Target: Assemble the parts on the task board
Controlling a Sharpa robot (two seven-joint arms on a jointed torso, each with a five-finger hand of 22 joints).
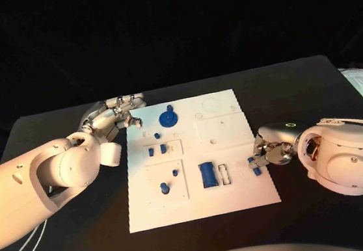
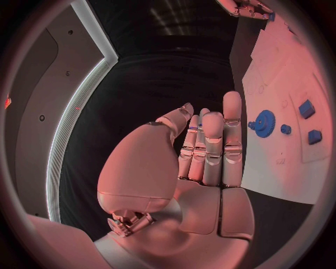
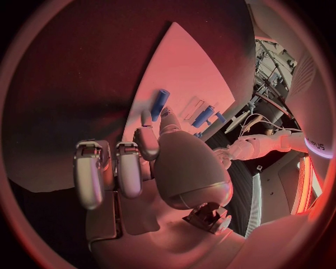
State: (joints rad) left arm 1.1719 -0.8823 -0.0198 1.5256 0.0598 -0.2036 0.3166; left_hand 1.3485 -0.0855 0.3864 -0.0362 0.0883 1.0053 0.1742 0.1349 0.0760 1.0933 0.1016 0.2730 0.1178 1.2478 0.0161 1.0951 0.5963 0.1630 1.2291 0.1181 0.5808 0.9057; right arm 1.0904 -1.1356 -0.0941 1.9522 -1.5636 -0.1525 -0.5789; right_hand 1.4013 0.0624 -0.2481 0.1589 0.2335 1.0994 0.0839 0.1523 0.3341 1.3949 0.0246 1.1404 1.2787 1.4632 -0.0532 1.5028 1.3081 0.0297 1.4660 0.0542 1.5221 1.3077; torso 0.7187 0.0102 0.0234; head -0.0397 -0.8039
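The white board (image 1: 237, 195) lies flat in the middle of the black desk (image 1: 306, 77), its long sides running away from the robot, with bare desk showing along all four edges. At its near right edge a small blue peg (image 1: 256, 170) is pinched in the fingertips of the right robot hand (image 1: 272, 154); in the right wrist view the peg (image 3: 159, 105) stands out beyond the fingertips (image 3: 145, 138), over the board's edge strip. Just beside it on the board lies a larger blue bar (image 1: 208, 174), its long axis running along the board's length, with a pale slot piece (image 1: 226, 174) next to it. Farther in, small blue pieces sit in the left-hand panels (image 1: 164, 187), and a round blue gear (image 1: 169, 118) rests near the far left corner. The left robot hand (image 1: 115, 117) hovers at that far left corner, just off the board's edge, holding nothing; in the left wrist view its fingers (image 2: 210, 147) are straight and side by side, the gear (image 2: 263, 123) near them.
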